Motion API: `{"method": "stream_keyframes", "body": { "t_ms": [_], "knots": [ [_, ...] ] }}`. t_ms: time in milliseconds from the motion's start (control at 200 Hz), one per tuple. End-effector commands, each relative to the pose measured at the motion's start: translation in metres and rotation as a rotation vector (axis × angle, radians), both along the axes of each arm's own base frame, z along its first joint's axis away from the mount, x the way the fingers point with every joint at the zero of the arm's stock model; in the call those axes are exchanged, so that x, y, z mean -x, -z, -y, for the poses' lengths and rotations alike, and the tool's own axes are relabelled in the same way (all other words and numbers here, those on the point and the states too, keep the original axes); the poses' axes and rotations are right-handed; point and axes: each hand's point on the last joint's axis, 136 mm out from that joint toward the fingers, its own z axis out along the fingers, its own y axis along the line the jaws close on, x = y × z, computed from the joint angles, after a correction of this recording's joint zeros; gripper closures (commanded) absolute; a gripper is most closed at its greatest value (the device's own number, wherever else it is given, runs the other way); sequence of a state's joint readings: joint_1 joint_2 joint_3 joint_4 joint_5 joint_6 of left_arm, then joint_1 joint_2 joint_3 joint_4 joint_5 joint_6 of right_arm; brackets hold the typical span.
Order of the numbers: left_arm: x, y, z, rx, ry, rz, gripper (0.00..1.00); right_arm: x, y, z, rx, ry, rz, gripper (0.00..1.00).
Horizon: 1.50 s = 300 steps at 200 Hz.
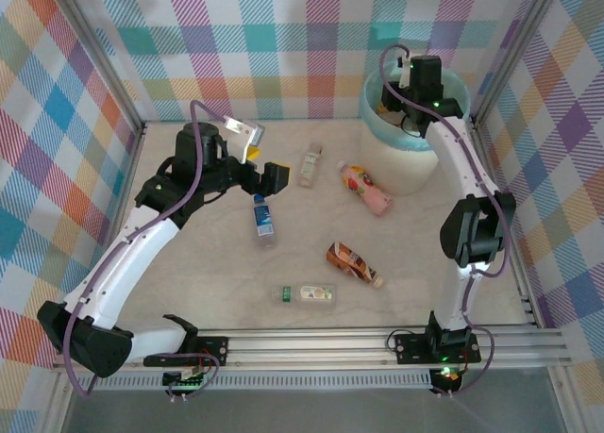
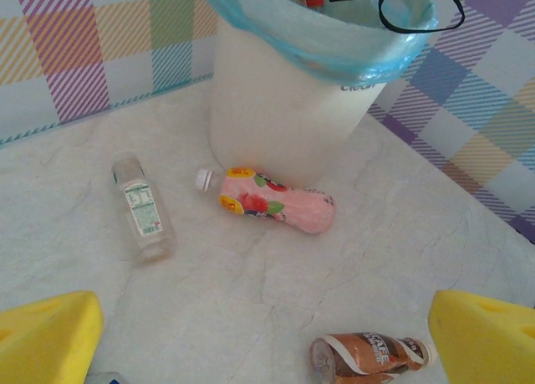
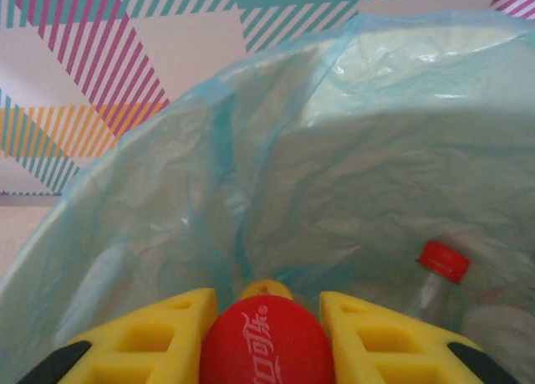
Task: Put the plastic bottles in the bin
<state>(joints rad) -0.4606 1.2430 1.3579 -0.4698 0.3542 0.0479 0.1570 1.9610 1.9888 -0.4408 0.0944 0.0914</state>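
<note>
Right jaws inside the bin's (image 1: 406,167) rim, clamped on a red-labelled cola bottle (image 3: 266,344).
Left jaws spread wide above the surface (image 1: 415,256); a pink bottle (image 2: 280,205), clear bottle (image 2: 144,208) and brown bottle (image 2: 368,356) lie there; a red-capped bottle (image 3: 440,273) lies binned.

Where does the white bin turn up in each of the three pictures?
Top external: bin far right, at the back.
Left wrist: bin top centre, behind the pink bottle.
Right wrist: its inside, lined by the mint-green bag.
Shared landmark: that bag's rim.
</note>
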Motion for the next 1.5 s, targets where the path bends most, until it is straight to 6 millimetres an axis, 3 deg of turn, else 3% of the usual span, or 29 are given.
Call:
{"method": "stream_keyframes", "body": {
  "t_ms": [0, 125, 340, 410, 745, 1185, 1495],
  "knots": [
    [0.001, -0.01, 0.003, -0.003, 0.018, 0.028, 0.01, 0.002, 0.025, 0.003, -0.004, 0.0, -0.079, 0.67],
    [-0.002, -0.008, 0.004, -0.005, 0.018, 0.025, 0.01, -0.002, 0.028, 0.002, 0.002, -0.007, -0.097, 0.58],
    [-0.006, -0.005, 0.007, -0.009, 0.022, 0.017, 0.01, -0.008, 0.036, 0.005, 0.01, -0.002, -0.116, 0.56],
    [-0.007, -0.006, 0.008, -0.01, 0.022, 0.016, 0.0, -0.008, 0.038, 0.007, -0.003, 0.008, -0.14, 0.5],
    [-0.013, -0.009, 0.008, -0.003, 0.007, 0.022, 0.0, 0.013, -0.027, 0.006, -0.129, 0.038, -0.009, 0.23],
    [-0.028, 0.007, -0.004, -0.023, -0.117, -0.029, 0.01, 0.052, -0.083, 0.003, -0.282, 0.036, 0.105, 0.17],
    [-0.043, 0.057, -0.006, -0.095, -0.199, -0.253, 0.04, 0.09, -0.109, -0.014, -0.367, -0.033, 0.134, 0.18]
  ]
}}
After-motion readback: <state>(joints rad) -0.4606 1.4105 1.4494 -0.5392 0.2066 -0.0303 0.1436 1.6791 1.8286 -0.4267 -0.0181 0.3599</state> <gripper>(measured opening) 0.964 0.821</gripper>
